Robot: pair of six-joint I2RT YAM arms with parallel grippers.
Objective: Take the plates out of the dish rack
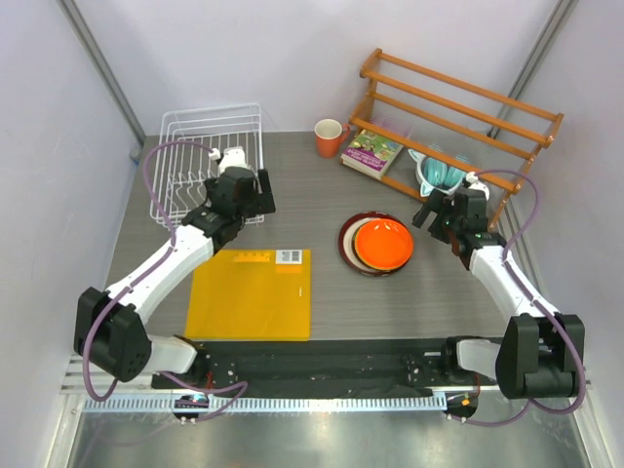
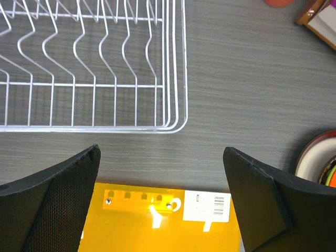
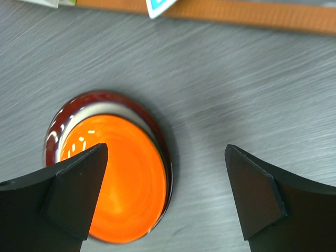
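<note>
The white wire dish rack [image 1: 210, 156] stands at the back left with no plates in it; its near corner fills the top of the left wrist view [image 2: 105, 68]. The plates lie stacked mid-table: the orange plate [image 1: 383, 241] rests on the dark red plate [image 1: 347, 244]. A lime green edge [image 2: 331, 177] shows between them. My left gripper [image 1: 249, 200] is open and empty over the table, between the rack and a yellow clipboard [image 2: 157, 231]. My right gripper [image 1: 434, 216] is open and empty, just right of the stack; the orange plate [image 3: 126, 178] lies below its left finger.
An orange mug [image 1: 330, 136] and a book [image 1: 371, 152] sit at the back. An orange wooden slatted shelf [image 1: 458, 97] stands at the back right with teal bowl-like items [image 1: 439, 173] behind its front rail. The yellow clipboard [image 1: 253, 292] lies at the near left.
</note>
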